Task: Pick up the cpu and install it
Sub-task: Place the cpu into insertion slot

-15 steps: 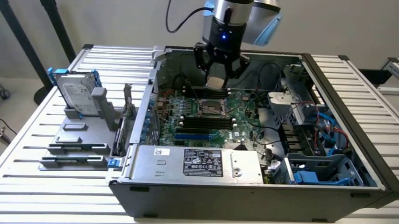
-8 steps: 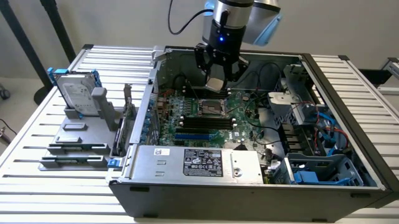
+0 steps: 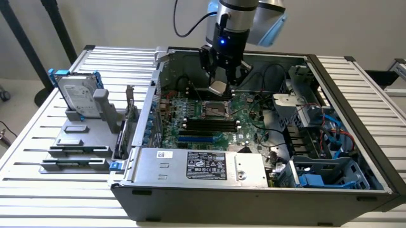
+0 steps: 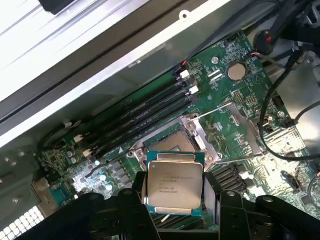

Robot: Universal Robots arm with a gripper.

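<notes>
The cpu (image 4: 175, 182), a flat silver-grey square chip with a green rim, hangs tilted in the air, held at its edges by my gripper (image 3: 222, 84). In the exterior view the cpu (image 3: 217, 87) hovers just above the motherboard's cpu socket (image 3: 216, 110), inside the open computer case. In the wrist view the socket (image 4: 172, 137) lies right behind the chip with its metal frame open. The black fingers (image 4: 137, 192) press on either side of the chip.
The open computer case (image 3: 254, 190) holds the green motherboard (image 3: 244, 130), black memory slots (image 3: 209, 124), loose cables (image 3: 273, 80) and the grey labelled power-supply box (image 3: 203, 165). A silver hard drive with a blue bracket (image 3: 79, 97) stands on a grey fixture at the exterior view's left.
</notes>
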